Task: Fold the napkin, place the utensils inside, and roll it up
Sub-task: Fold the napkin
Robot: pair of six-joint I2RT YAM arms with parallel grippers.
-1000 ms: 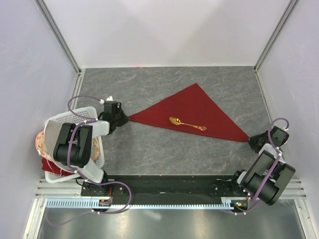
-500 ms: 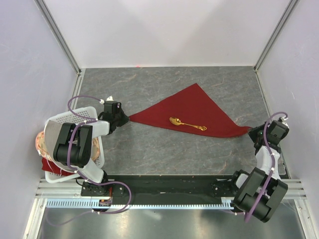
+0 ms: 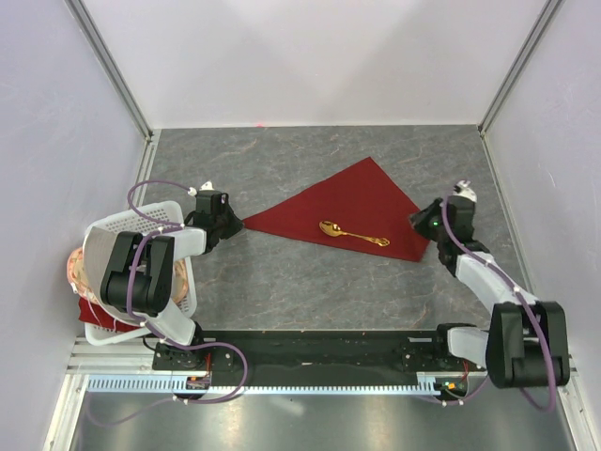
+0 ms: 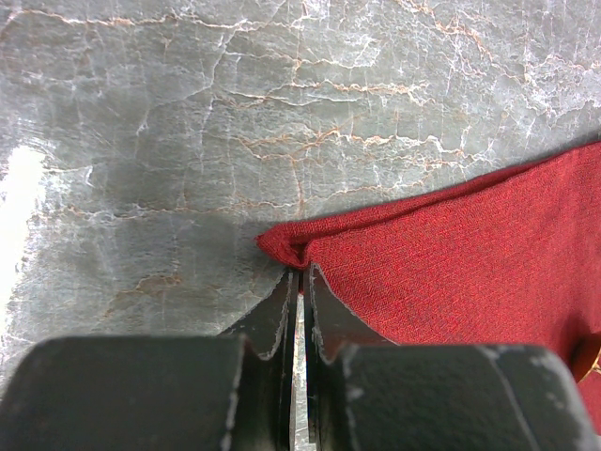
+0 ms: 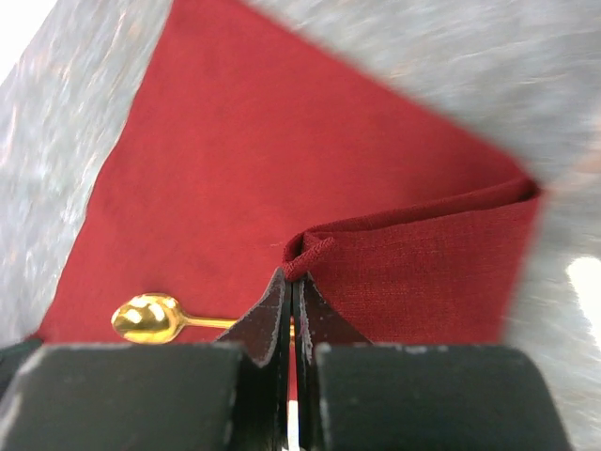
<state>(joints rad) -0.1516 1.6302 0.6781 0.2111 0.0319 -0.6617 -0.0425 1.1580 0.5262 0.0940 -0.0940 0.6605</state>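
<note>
The desk (image 3: 310,291) has a grey stone-patterned top veined with pale and rusty cracks. Plain pale lilac walls (image 3: 310,56) close it in on three sides, met at the far corners by slanting aluminium posts (image 3: 108,66). A black rail (image 3: 319,346) runs along the near edge under soft, even light.

Bare table (image 3: 310,150) open beyond and before napkin (image 3: 362,202), spoon (image 3: 352,233) lying mid-cloth, basket (image 3: 158,210) crowding left edge, walls (image 3: 310,56) close on three sides

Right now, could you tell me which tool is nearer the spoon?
Right. The right tool pinches a folded-over napkin corner near the spoon handle; the left tool pinches the opposite corner, farther off.
</note>
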